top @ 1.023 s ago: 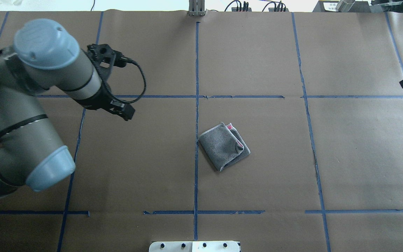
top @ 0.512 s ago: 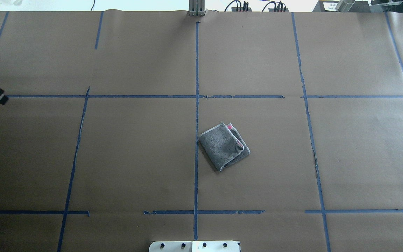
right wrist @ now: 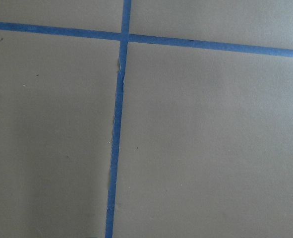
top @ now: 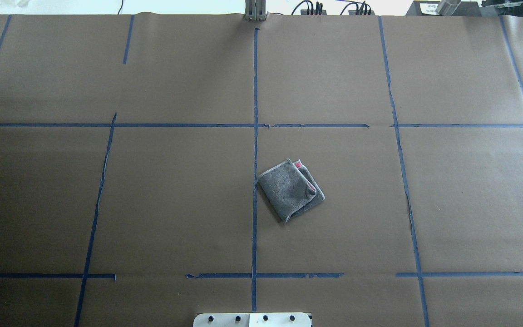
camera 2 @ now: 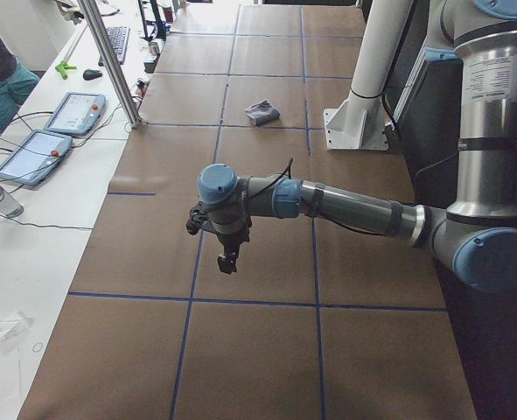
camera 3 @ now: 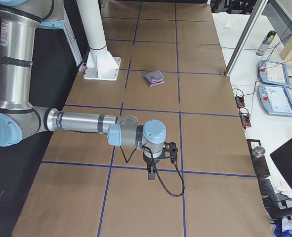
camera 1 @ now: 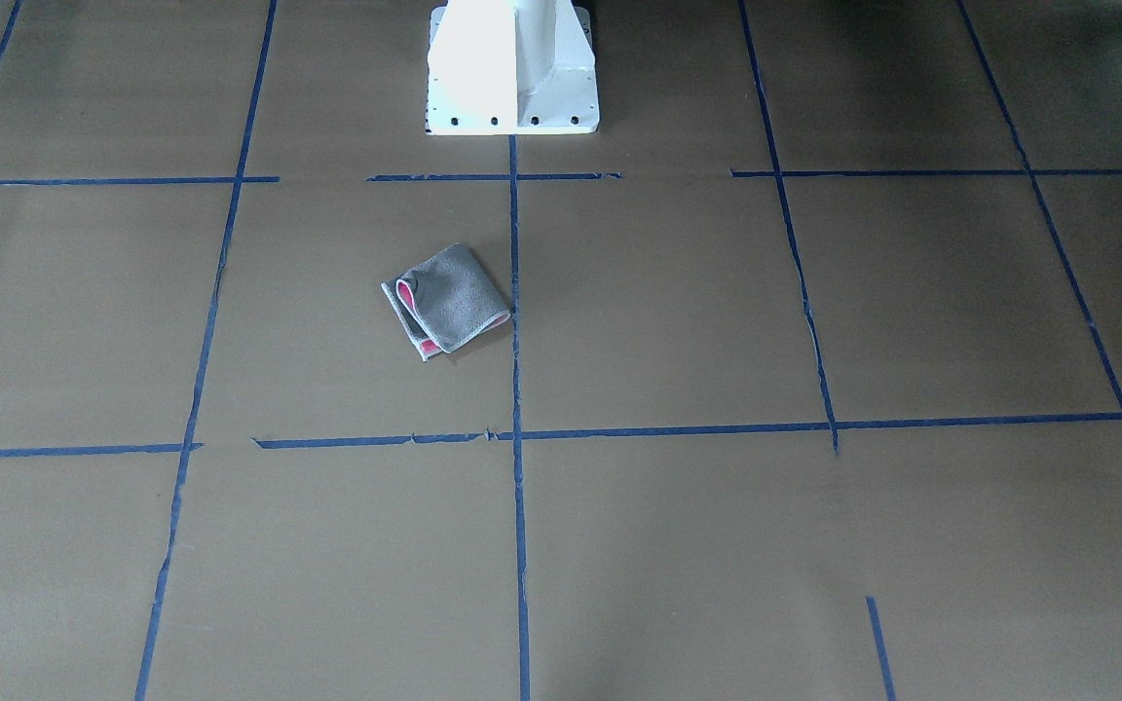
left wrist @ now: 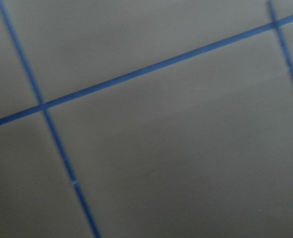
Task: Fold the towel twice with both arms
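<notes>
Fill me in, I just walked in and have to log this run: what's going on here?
Nothing is being handled. The small terry towel, grey outside with pink at its edges, lies folded in layers on the brown paper-covered table, touched by neither arm. The grey jointed left arm and right arm hang over bare paper toward opposite table ends. Whether the black left gripper or right gripper is open cannot be told.

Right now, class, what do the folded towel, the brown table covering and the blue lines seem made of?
Towel: soft terry-like cloth, matte; nubby grey face, pink inside, stitched edging.
Table covering: probably kraft paper, matte; small tears beside the lines.
Blue lines: likely masking tape; torn, broken ends.
</notes>
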Tool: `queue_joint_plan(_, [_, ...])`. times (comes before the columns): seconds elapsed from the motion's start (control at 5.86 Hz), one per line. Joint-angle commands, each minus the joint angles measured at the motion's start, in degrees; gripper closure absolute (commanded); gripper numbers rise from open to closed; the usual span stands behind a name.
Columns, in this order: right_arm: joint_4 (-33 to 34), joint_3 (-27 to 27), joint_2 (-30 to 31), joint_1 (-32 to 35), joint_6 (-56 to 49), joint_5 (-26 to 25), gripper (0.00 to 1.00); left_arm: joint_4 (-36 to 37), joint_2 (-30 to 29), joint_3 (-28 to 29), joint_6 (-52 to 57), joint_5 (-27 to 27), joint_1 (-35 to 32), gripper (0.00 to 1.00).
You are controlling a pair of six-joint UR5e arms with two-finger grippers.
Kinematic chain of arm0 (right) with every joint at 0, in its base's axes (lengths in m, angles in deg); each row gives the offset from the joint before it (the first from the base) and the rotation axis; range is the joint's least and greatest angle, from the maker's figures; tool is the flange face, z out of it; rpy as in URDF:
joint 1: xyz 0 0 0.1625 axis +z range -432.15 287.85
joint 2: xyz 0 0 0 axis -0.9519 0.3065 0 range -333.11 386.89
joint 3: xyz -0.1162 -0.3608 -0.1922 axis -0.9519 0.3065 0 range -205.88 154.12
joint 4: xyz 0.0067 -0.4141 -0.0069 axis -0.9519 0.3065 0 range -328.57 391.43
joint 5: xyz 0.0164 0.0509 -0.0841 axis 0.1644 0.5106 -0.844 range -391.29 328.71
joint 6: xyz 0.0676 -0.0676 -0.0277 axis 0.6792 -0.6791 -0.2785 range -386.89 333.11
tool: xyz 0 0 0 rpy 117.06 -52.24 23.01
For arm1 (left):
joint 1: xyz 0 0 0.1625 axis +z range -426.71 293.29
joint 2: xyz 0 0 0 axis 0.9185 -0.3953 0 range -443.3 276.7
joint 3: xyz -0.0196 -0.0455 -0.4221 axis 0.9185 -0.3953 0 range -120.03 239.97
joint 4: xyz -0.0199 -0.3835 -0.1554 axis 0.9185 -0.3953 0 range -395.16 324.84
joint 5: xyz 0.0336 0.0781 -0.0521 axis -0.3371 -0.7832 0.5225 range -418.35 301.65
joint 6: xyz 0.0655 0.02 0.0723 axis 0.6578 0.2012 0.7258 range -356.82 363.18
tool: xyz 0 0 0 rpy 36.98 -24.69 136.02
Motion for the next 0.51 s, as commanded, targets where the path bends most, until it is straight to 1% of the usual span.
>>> queue_joint_plan(0.0, [0.0, -0.1, 0.5, 0.1, -0.1, 0.7, 0.0, 0.0, 1.1, 4.1, 1.4, -0.1, -3.7, 0.0])
queue_joint_plan(0.17, [0.0, 0.2, 0.6, 0.1, -0.1, 2.4, 0.0, -0.1, 2.5, 4.1, 1.2, 0.3, -4.4, 0.0])
queue_joint_plan(0.34, [0.0, 0.1, 0.7, 0.1, -0.2, 3.3, 0.0, 0.2, 2.1, 4.4, 0.7, 0.2, -4.4, 0.0])
